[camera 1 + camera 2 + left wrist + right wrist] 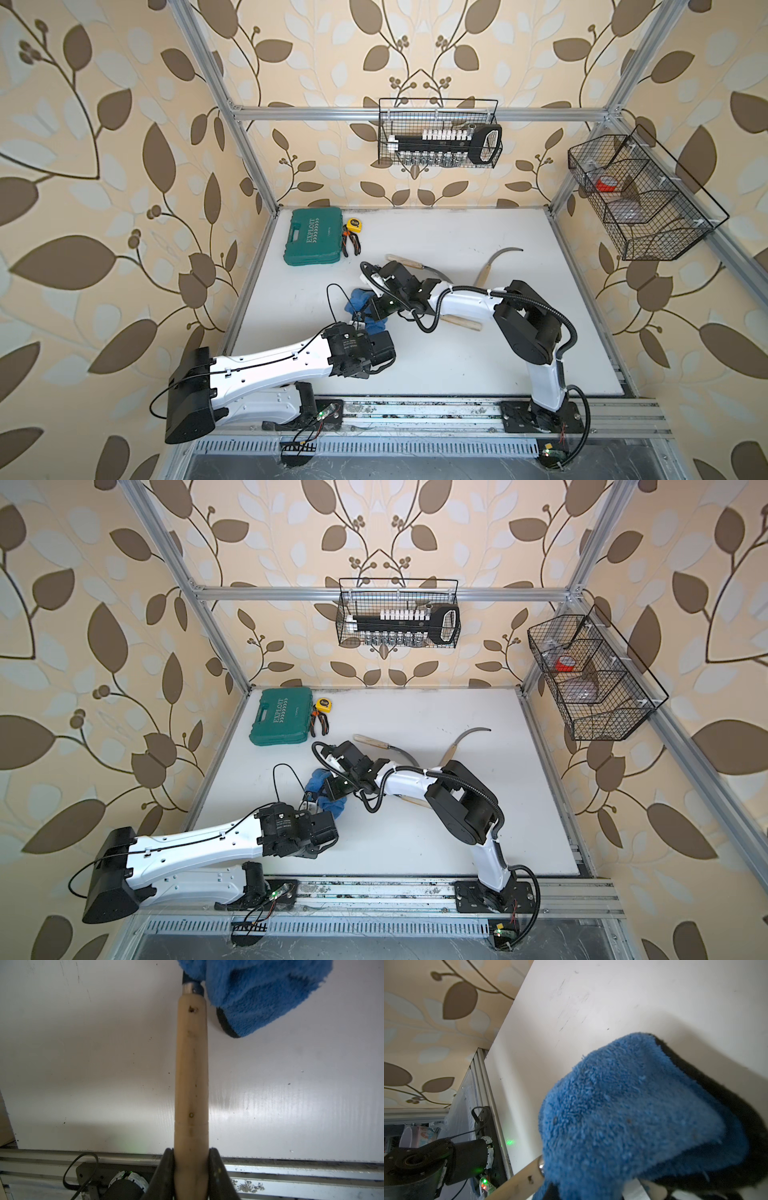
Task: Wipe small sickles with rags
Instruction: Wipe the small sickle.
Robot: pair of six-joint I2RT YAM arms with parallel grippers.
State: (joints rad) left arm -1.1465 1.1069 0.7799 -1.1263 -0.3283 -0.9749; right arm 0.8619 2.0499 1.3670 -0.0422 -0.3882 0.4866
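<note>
Left wrist view: left gripper clamped on sickle handle, right gripper closed on rag at its blade; wiping apparently under way, three other sickles waiting

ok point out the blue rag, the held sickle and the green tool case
blue rag (633,1115), right wrist view, its fluffy middle
sickle (191,1074), left wrist view, midway along wooden handle
green tool case (313,237), in a top view, its lid

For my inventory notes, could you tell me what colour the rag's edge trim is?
Black; the trim along the blue rag shows best in the right wrist view.
</note>
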